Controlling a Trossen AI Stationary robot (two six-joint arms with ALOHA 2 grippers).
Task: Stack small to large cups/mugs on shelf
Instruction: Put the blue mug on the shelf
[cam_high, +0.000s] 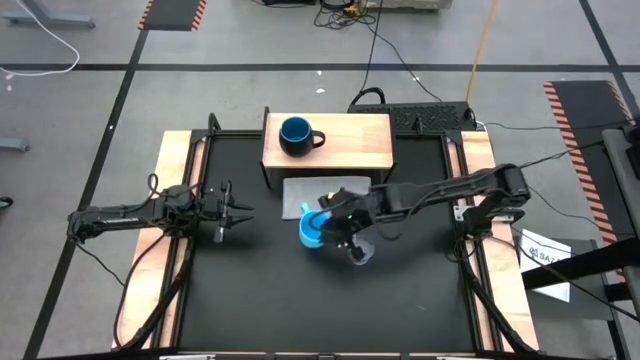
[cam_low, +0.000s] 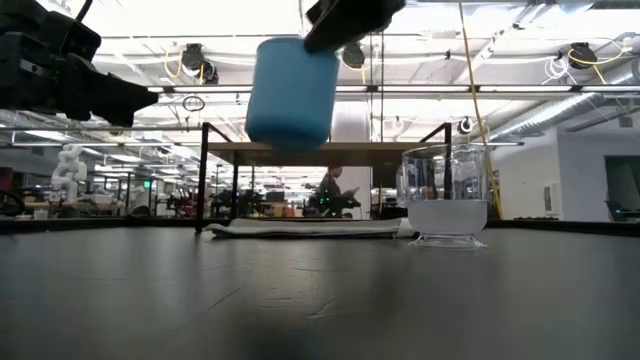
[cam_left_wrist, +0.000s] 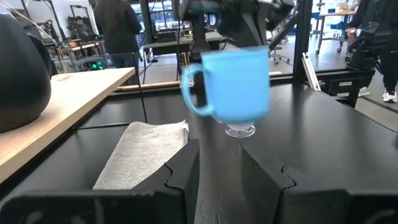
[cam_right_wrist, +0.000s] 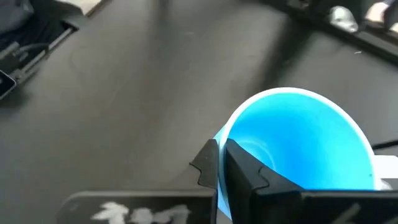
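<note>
Right gripper: pinched shut on blue mug rim, lifted at table centre.
Navy mug: on shelf, twelve o'clock.
Left gripper: open, idle, nine o'clock.
Handling: mug looked rigid, light, probably slick; rim grip suited it.

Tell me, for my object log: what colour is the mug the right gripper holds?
Light blue, inside and out; the left wrist view shows it best.

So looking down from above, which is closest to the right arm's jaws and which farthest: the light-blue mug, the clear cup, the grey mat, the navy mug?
1. Light-blue mug: held by the right gripper.
2. Clear cup and grey mat: both close by, too near to rank.
3. Navy mug: farthest, up on the shelf.
</note>
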